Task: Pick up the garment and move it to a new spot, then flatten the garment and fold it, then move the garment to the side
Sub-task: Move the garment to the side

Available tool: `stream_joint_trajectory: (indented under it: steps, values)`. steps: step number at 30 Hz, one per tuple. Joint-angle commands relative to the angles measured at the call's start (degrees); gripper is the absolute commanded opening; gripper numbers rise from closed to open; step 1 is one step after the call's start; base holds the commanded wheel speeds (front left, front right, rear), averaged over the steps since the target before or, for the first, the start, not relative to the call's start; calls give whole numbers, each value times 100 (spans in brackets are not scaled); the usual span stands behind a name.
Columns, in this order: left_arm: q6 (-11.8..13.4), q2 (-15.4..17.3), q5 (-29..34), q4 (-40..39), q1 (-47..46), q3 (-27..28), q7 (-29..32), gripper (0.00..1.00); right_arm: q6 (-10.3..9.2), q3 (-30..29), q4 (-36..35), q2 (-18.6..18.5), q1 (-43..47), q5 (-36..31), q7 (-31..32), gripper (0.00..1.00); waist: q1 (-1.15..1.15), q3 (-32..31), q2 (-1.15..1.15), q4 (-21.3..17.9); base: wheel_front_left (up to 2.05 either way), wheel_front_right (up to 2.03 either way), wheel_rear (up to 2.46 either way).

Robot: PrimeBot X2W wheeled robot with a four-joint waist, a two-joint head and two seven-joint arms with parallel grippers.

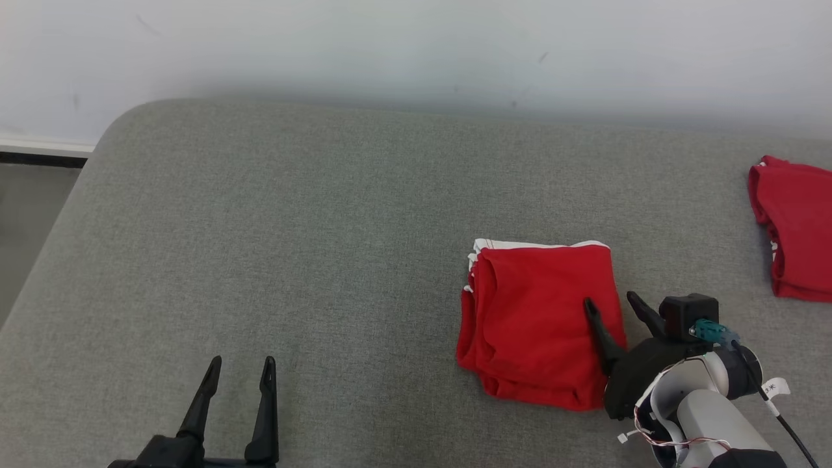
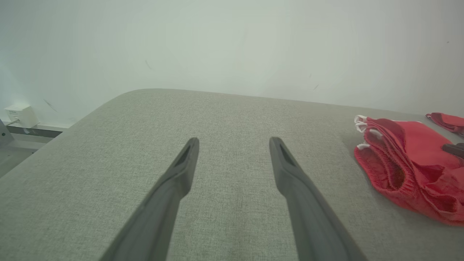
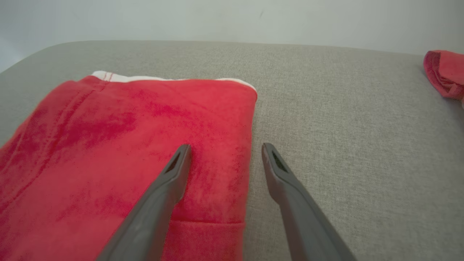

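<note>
Garment [image 1: 539, 322], red and folded, lies right of centre on the grey cushion [image 1: 292, 227] — right gripper [image 1: 610, 299] spread wide and empty, one finger over its right edge, the other beside it — left gripper [image 1: 242, 359] likewise spread, well apart.

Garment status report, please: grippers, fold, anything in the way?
Left gripper open over bare grey surface. Right gripper open, straddling folded red garment at its right edge. Second red garment far right, well apart.
</note>
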Motion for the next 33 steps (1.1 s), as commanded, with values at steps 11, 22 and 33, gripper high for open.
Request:
stream_joint_trajectory:
  steps: [11,22,33]
  values:
    - [7,-8,4,22,-254,-15,-15,100,-18,355,888,81,-274,271,-46,0,-1,237,0,55,0,0,0]
    - [7,19,-22,-78,-645,-90,-15,100,-18,910,749,-619,-1204,459,-213,0,-1,814,0,-130,0,0,0]
    - [7,101,85,-477,-1261,-253,-16,100,-17,1498,-325,-2014,-2453,698,142,0,-1,2032,0,-775,0,0,0]
